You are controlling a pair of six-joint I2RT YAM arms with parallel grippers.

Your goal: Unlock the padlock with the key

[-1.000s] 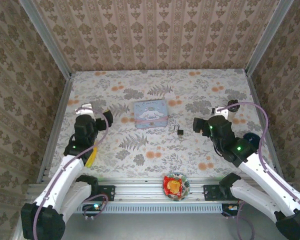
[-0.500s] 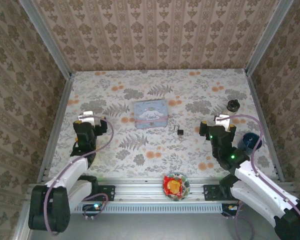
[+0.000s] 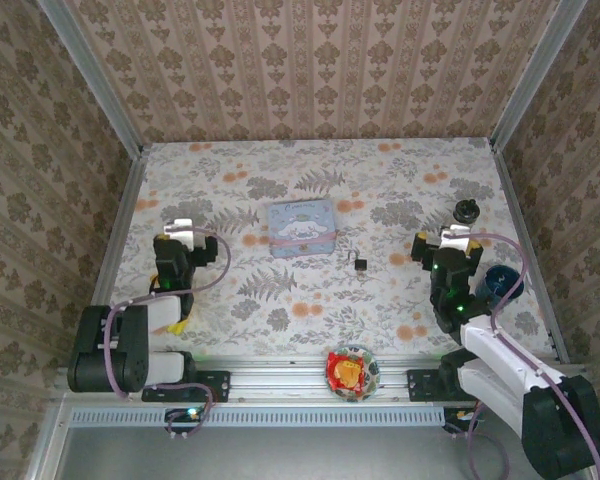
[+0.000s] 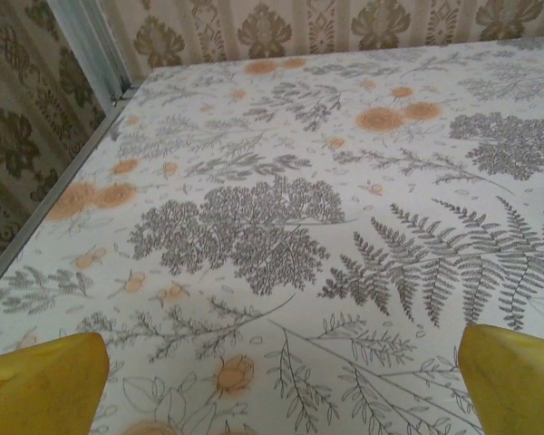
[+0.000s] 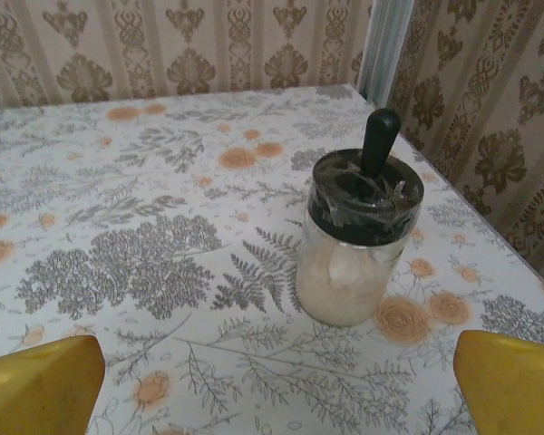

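Observation:
The padlock [image 3: 361,264] is a tiny black body with a thin shackle, lying on the floral table just right of the pale blue tin [image 3: 301,228]. The key is too small to make out against the pattern. My left gripper [image 3: 187,238] sits low at the left, well away from the padlock. Its yellow fingertips [image 4: 45,382] stand wide apart over bare table, so my left gripper [image 4: 279,381] is open and holds nothing. My right gripper [image 3: 446,243] is to the right of the padlock. In the right wrist view my right gripper [image 5: 276,385] is open and holds nothing.
A clear jar with a black knobbed lid [image 5: 358,240] stands just ahead of the right gripper, near the right wall, jar [image 3: 466,210]. A dark blue round object [image 3: 500,282] lies by the right arm. A snack bowl [image 3: 352,372] rests on the front rail. Metal frame edges bound the table.
Both arms have folded back toward their bases. The right gripper swung right, toward the jar; the left gripper drew in at the left. Both stayed open.

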